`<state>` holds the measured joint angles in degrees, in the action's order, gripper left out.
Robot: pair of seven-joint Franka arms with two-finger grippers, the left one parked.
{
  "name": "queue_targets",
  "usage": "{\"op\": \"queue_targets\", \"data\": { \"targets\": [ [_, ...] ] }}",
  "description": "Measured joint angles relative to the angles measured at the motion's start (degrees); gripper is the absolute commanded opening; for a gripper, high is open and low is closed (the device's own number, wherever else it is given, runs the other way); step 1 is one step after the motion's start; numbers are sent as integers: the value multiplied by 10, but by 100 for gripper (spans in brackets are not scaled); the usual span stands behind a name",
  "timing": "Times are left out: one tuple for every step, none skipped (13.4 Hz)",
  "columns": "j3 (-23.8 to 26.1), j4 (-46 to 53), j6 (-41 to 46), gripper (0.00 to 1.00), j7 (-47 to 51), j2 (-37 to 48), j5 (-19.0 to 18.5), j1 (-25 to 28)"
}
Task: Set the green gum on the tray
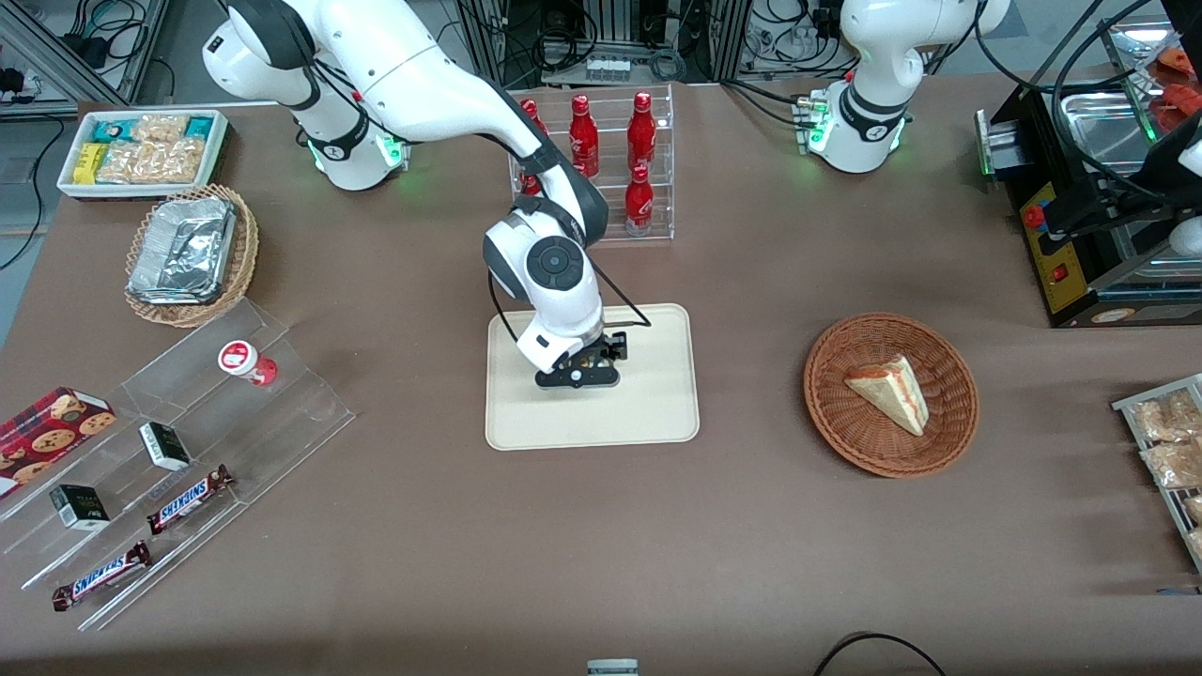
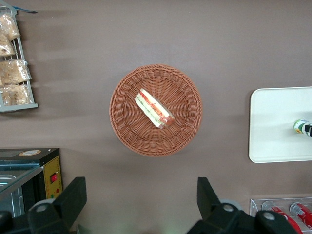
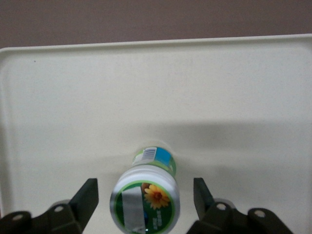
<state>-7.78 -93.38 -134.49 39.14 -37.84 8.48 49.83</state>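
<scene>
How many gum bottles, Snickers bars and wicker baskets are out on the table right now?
Gum bottles: 2, the green gum on the tray between the open claw's fingers, plus a red-lidded bottle
Snickers bars: 2
Wicker baskets: 2
Total: 6

table (image 1: 563, 526): brown, matte | centre: cream tray (image 1: 657, 422) | toward parked arm's end: wicker basket (image 1: 948, 441), wire rack of snack packets (image 1: 1169, 451), black machine (image 1: 1071, 225) | toward working arm's end: acrylic stepped stand (image 1: 282, 413), foil-lined basket (image 1: 239, 272), white snack bin (image 1: 221, 141) | gripper (image 1: 587, 361) over tray, fingers apart
</scene>
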Motion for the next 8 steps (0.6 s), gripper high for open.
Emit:
{"op": "queue_targets", "data": {
  "targets": [
    [-1, 1, 0, 99, 0, 0, 0, 0],
    [-2, 3, 0, 99, 0, 2, 0, -2],
    [-4, 6, 4, 99, 0, 8, 0, -4],
    [-5, 9, 20, 99, 0, 19, 0, -8],
    [-7, 13, 47, 99, 0, 37, 0, -15],
    [-8, 15, 79, 99, -1, 60, 0, -25],
    [-8, 13, 108, 99, -2, 89, 0, -38],
    [-8, 5, 127, 99, -5, 122, 0, -51]
  ]
}}
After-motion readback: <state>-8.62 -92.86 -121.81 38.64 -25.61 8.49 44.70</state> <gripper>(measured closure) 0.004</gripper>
